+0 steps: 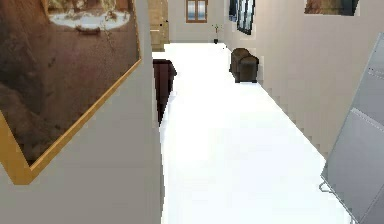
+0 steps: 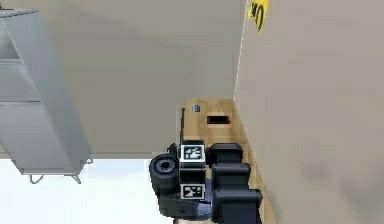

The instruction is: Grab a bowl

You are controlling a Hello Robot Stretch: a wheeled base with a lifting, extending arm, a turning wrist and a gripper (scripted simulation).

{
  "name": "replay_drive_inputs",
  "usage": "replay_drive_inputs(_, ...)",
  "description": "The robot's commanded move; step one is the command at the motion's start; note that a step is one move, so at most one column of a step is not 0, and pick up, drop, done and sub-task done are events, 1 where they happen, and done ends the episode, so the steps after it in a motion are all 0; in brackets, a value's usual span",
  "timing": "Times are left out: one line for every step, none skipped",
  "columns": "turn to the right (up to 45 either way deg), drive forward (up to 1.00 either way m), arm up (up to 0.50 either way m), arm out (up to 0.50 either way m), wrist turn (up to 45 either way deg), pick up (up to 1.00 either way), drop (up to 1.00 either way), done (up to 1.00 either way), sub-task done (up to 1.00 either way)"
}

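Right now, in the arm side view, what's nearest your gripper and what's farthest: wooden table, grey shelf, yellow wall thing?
From the gripper:
1. Wooden table, just to its right.
2. Grey shelf, off to the left.
3. Yellow wall thing, high at the top right.

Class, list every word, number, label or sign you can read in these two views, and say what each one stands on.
No text here can be read.
Yellow sign at the arm side view's top: black marks, too small to read.
White squares on the arm: black patterns, not letters.
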Motion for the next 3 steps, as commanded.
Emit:
replay_drive_inputs(0.0,0.0,-0.3,0.0,0.0,0.0,0.0,0.0,0.0)
replay_drive_inputs(0.0,0.0,0.0,0.0,0.0,1.0,0.0,0.0,0.0)
replay_drive_inputs(0.0,0.0,0.1,0.0,0.0,0.0,0.0,0.0,0.0)
